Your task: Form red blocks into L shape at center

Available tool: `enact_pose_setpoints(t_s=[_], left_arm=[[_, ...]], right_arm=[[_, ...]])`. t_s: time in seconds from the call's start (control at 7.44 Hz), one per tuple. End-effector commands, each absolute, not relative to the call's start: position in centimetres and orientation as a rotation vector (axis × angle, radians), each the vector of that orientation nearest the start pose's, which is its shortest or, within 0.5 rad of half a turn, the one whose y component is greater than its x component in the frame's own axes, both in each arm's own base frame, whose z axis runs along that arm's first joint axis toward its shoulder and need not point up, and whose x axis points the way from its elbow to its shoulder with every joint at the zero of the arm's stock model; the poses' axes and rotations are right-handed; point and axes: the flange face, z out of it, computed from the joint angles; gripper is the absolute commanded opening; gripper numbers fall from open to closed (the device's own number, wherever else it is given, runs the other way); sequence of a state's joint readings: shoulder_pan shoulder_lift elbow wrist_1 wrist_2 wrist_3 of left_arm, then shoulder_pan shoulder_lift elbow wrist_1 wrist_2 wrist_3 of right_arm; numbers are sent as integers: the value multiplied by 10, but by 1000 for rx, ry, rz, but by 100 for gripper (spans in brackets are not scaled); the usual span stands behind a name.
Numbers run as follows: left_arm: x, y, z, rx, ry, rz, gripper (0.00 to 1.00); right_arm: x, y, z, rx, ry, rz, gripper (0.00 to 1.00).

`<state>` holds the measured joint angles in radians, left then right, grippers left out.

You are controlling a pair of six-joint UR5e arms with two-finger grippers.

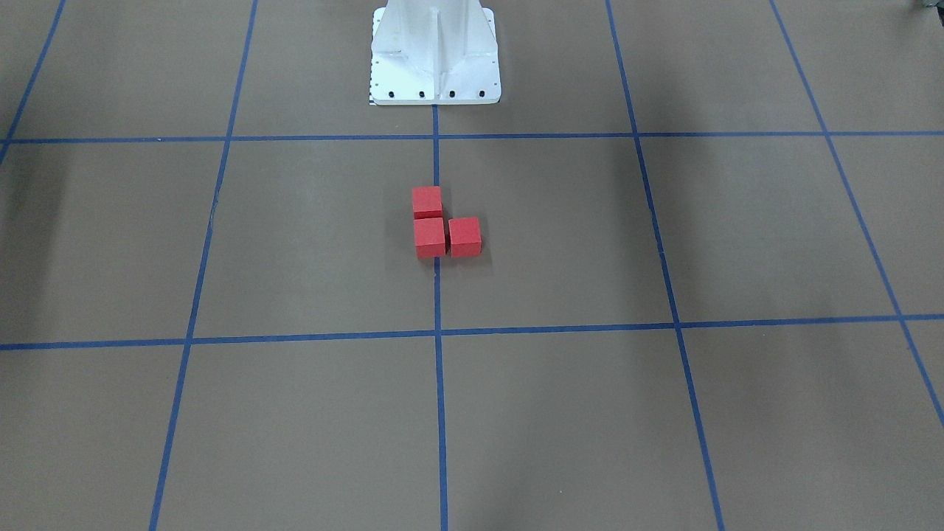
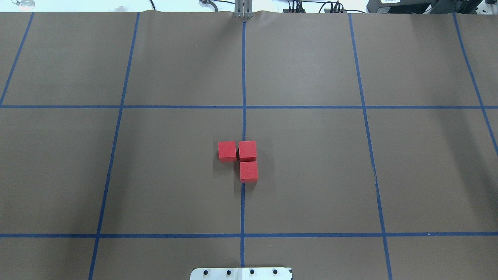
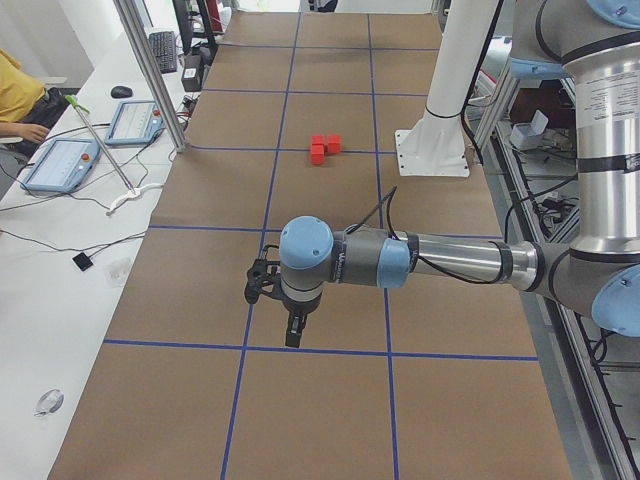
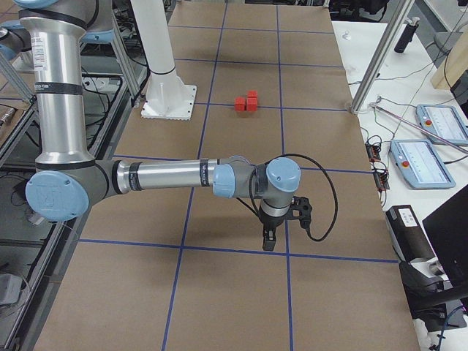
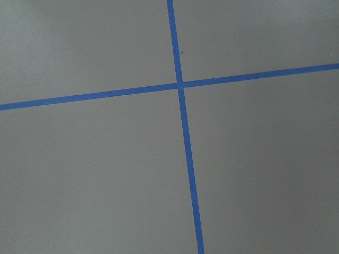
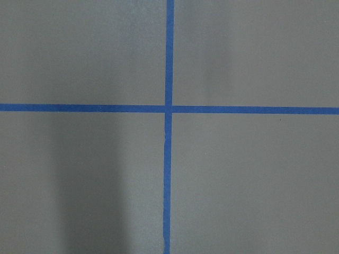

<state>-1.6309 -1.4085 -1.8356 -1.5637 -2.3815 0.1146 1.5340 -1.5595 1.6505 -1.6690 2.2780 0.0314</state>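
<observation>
Left gripper (image 3: 291, 332): nearest; cannot tell jaw state.
Right gripper (image 4: 269, 238): same.
Red blocks (image 2: 247, 151): L at center (image 2: 243, 128), arms 9 and 6 o'clock.
Handling: likely light, rigid; pinch opposite faces.

- Over on the left arm (image 3: 450, 262): reaches out level, bends down at the wrist, points the left gripper (image 3: 292, 336) straight down; jaws impossible to read.
- On the right arm (image 4: 168, 175): same level reach, points the right gripper (image 4: 269, 240) downward; jaws unreadable too.
</observation>
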Motion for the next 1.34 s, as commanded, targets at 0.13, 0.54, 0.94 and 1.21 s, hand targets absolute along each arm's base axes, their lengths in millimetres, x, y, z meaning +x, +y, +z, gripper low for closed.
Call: enact_pose_setpoints(t_s=[0.13,0.54,0.94,1.21], left_arm=[[-86,-422,602,163,800,91,100],[-86,-416,606,154,799,87,100],[-86,-416,611,144,791,84,100],[-86,-416,612,141,791,83,100]], right_arm=[[50,-494,628,-32,-711,-2,99],[50,-495,625,-27,-711,-1,99],[50,-495,626,-30,-710,3,99],[50,-495,626,-28,-711,-3,99]])
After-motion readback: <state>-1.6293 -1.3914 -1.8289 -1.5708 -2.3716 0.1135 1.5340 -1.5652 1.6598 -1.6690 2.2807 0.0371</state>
